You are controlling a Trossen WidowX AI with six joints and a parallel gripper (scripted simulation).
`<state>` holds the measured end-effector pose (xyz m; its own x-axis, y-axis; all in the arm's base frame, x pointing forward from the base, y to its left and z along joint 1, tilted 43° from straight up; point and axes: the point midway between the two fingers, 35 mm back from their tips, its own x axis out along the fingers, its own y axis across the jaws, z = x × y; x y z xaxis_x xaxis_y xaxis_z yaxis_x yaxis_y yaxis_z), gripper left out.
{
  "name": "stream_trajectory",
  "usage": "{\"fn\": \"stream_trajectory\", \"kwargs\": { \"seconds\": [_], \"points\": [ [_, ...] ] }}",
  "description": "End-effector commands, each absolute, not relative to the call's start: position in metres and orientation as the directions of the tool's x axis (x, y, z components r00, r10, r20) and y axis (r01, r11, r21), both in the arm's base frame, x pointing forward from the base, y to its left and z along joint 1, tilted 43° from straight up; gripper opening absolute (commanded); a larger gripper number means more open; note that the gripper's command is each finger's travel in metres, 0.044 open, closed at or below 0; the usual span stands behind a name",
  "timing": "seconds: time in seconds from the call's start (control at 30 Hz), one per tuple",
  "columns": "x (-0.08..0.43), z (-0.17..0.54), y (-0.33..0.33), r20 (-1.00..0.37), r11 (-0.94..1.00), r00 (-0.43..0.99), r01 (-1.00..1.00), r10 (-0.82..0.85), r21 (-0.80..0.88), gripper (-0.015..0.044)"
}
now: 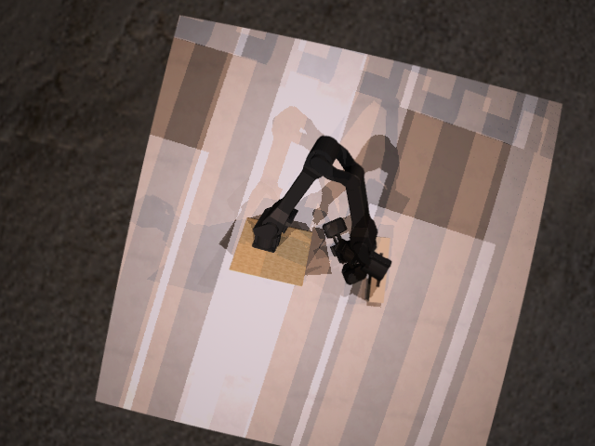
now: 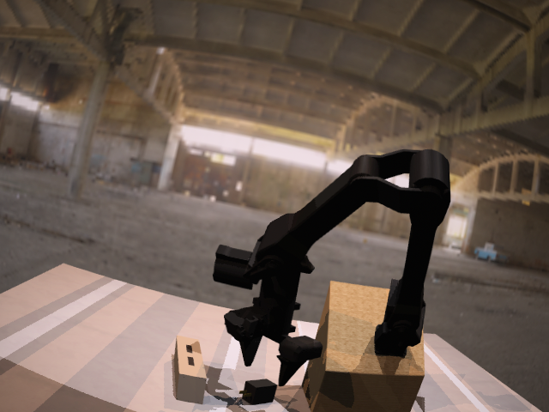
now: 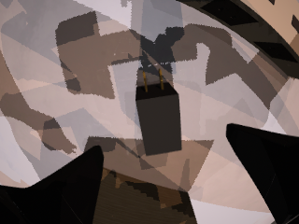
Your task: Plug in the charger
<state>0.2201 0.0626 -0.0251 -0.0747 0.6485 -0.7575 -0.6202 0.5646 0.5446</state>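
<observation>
The black charger lies on the table, its two brass prongs pointing away from the wooden block, toward the strip's side. The top view does not show it; the arm covers that area. The tan power strip stands beyond the prongs, with two dark outlet recesses in its upper face; the arm partly covers it in the top view. My gripper is wide open and empty, pointing down above the charger. In the wrist view the charger appears between and slightly ahead of the fingertips.
The wooden block under the arm's base stands close behind the charger, and its edge shows at the bottom of the wrist view. The striped table carries broad arm shadows, also around the charger.
</observation>
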Motion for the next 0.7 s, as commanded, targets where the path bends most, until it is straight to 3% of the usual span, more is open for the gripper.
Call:
{"fn": "stream_trajectory", "kwargs": {
  "seconds": [0.0,0.67],
  "points": [
    [0.22,-0.029,0.066,-0.756,0.564,-0.076,-0.617,0.651,0.548,0.044],
    [0.219,-0.052,0.089,-0.755,0.564,-0.077,-0.617,0.651,0.549,0.044]
  ]
}}
